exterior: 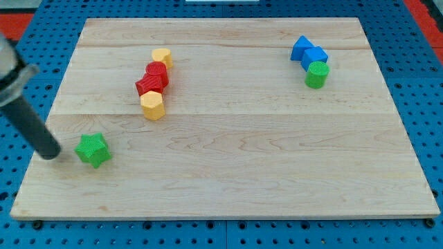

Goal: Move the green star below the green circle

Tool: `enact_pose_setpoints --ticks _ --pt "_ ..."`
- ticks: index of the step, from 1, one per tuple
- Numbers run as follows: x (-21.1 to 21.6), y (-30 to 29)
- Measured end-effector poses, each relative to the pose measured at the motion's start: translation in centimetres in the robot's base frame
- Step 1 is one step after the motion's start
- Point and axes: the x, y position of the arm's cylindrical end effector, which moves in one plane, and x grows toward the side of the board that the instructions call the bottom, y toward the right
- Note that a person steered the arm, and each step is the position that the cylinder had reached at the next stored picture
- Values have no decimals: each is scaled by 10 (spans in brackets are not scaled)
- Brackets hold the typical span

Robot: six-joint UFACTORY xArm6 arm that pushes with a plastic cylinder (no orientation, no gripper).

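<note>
The green star (92,150) lies near the wooden board's left edge, low in the view. The green circle (317,75) stands far off at the view's upper right, touching the lower of two blue blocks. My tip (50,153) rests on the board just left of the green star, a small gap between them. The dark rod runs up and left out of the view.
Two blue blocks (309,53) sit just above the green circle. A cluster at upper middle-left holds a yellow block (161,57), two red blocks (153,77) and a yellow hexagon (152,106). The wooden board (228,180) lies on a blue pegboard.
</note>
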Motion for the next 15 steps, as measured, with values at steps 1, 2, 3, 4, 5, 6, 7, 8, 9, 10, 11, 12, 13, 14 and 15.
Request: enact_pose_setpoints --ticks 1,2,3,4,5,6,7,8,9,10,11,12,13,14,15 --pt "0 81" --pt "0 165" --pt "0 240" --pt "0 297" --pt "0 315" --pt "2 302" --pt "14 291" --pt "12 318" --pt "-14 352" --pt "-48 381" --pt "-51 392" --pt "-47 392" --pt "-28 392" --pt "-17 398" --pt "-28 420"
